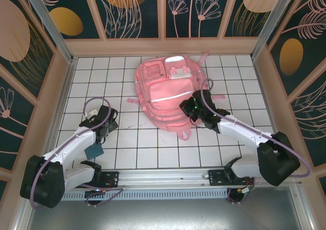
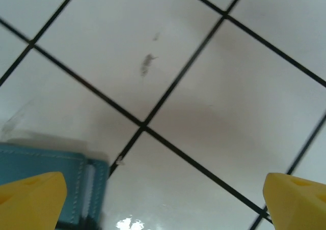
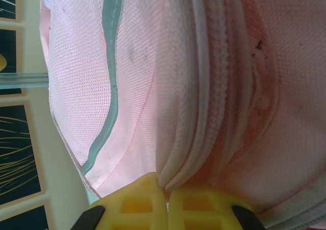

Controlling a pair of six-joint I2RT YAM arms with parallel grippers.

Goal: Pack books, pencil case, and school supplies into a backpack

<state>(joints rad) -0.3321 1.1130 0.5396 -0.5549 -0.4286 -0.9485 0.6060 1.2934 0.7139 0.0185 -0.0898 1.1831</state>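
Toward the far middle of the white-tiled desk (image 1: pixel 153 153) lies the pink backpack (image 1: pixel 163 92), coarse woven fabric with a pale strip. The right claw (image 3: pixel 166 199) is clenched on a fold of it beside the ribbed zipper seam, apparently holding the mouth. The left claw (image 2: pixel 163 204) stands released, yellow fingers spread and empty, near the desk's left edge, the soft teal stitched pencil case (image 2: pixel 51 161) just beside it. Packing the pouch seems in hand. Next, the left claw must centre over it and close.
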